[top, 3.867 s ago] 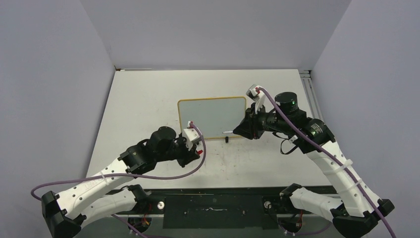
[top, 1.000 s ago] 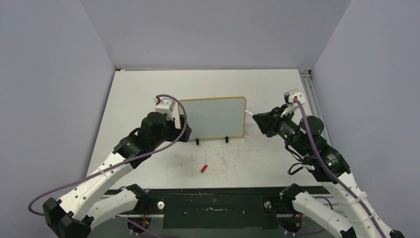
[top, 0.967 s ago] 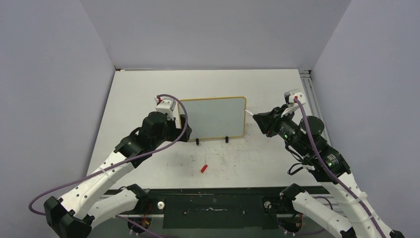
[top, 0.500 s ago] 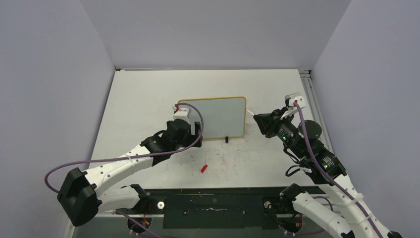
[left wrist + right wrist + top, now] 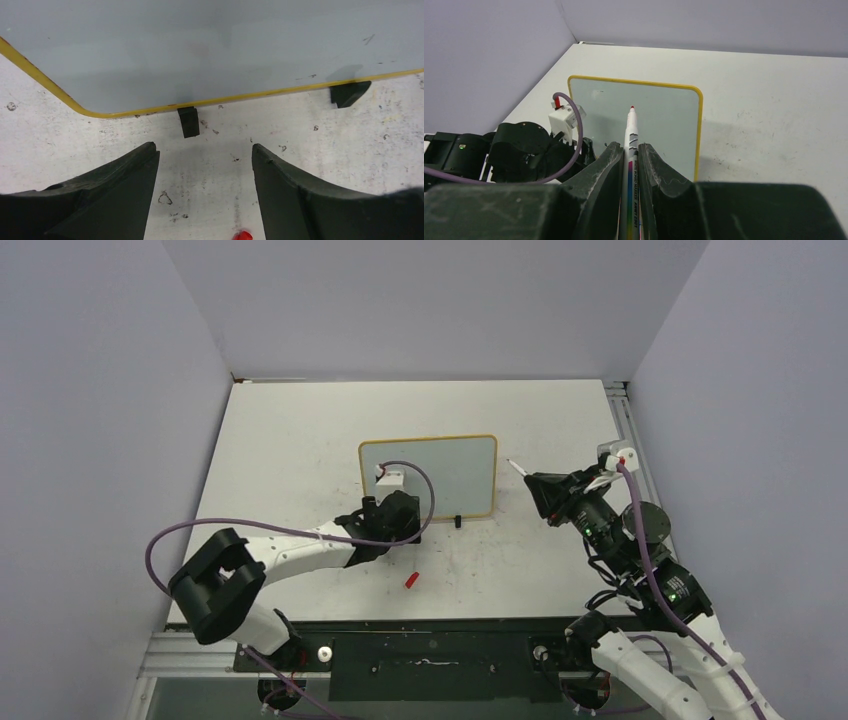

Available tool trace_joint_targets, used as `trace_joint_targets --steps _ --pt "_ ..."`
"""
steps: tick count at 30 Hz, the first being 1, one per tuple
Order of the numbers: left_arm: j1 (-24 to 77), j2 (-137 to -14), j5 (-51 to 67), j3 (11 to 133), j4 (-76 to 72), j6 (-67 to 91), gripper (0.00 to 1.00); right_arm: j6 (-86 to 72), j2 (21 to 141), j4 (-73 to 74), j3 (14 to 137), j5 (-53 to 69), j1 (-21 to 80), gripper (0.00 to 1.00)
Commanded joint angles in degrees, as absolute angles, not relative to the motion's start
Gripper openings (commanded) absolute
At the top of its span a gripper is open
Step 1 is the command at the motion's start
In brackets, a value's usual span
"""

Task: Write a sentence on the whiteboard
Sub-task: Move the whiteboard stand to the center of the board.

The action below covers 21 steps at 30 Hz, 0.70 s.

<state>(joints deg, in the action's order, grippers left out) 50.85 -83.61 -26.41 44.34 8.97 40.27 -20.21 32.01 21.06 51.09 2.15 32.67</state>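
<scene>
Right wrist view is showing the right gripper (image 5: 629, 152) clamping its two matte black fingers on one slim white marker (image 5: 631, 131). The marker's red tip is pointing toward the whiteboard (image 5: 664, 107), apart from it and just off its right edge. The left gripper (image 5: 202, 157) is holding its two dark, rough-edged jaws wide apart, hovering just in front of the whiteboard's near edge. The board is resting on two small black feet (image 5: 188, 121), its smooth pale grey face sitting inside a thin, rounded yellow frame. One small red cap (image 5: 411, 580) is lying on the scuffed white table (image 5: 300, 440), in front of the whiteboard's feet.
</scene>
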Motion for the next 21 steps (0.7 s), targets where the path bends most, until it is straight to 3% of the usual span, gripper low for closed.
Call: trace_joint_targets --steps 1,14,21 --pt "51.2 -87.0 -29.7 47.5 5.6 43.0 0.65 -20.6 31.2 18.5 50.8 1.1 32.6 0.05" --pt "52.2 -93.5 -34.9 48.8 4.0 43.2 0.49 -20.1 31.3 17.5 49.4 0.7 32.7 0.05" --pt "52.2 -95.5 -37.2 49.2 3.0 42.9 0.36 -20.1 31.8 17.2 49.2 0.7 32.6 0.05"
